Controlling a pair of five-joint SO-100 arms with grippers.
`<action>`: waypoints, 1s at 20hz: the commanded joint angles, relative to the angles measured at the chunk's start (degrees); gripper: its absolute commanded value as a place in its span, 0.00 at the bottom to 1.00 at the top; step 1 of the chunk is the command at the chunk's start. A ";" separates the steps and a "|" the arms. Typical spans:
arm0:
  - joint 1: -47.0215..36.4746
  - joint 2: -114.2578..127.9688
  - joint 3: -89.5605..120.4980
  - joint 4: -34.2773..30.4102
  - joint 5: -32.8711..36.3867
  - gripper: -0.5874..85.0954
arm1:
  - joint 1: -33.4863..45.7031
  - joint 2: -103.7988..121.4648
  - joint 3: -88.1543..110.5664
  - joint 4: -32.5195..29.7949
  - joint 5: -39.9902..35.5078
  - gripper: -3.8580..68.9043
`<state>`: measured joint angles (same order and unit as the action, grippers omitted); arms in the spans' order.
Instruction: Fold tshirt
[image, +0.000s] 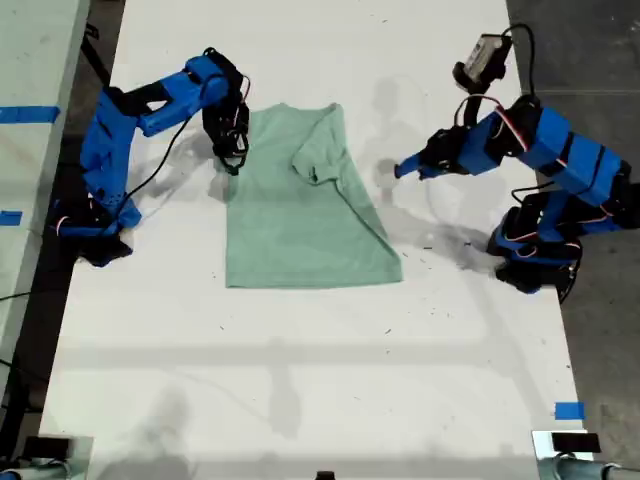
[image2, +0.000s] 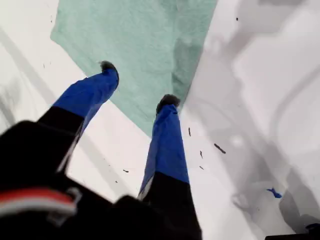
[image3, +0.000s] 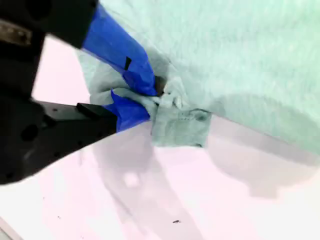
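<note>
White table (image: 300, 380); second hand (image3: 152, 100) pinches tshirt (image3: 240, 60) sleeve.

The pale green tshirt (image: 300, 205) lies flat on the white table, one sleeve folded in at about 1 o'clock.

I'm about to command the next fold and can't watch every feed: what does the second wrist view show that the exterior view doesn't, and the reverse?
Only the second wrist view: my second gripper shut on a bunched sleeve edge of the tshirt.

Only the exterior view: the whole tshirt with one side already folded in, both arms, and my first gripper open off the shirt's edge.

Both: the mint tshirt on the white table.
</note>
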<state>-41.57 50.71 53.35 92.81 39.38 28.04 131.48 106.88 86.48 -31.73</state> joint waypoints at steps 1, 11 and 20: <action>2.72 10.90 -2.64 2.72 -0.62 0.01 | -0.53 3.25 0.53 -1.49 0.53 0.29; 17.14 8.00 -10.72 -12.30 0.35 0.01 | -0.35 3.78 1.85 -2.64 0.70 0.29; 17.05 -7.65 -13.80 -25.14 2.72 0.34 | -1.67 3.78 3.25 -2.90 2.11 0.29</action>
<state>-24.96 42.36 43.59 69.08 40.17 27.25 133.59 110.39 86.48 -30.23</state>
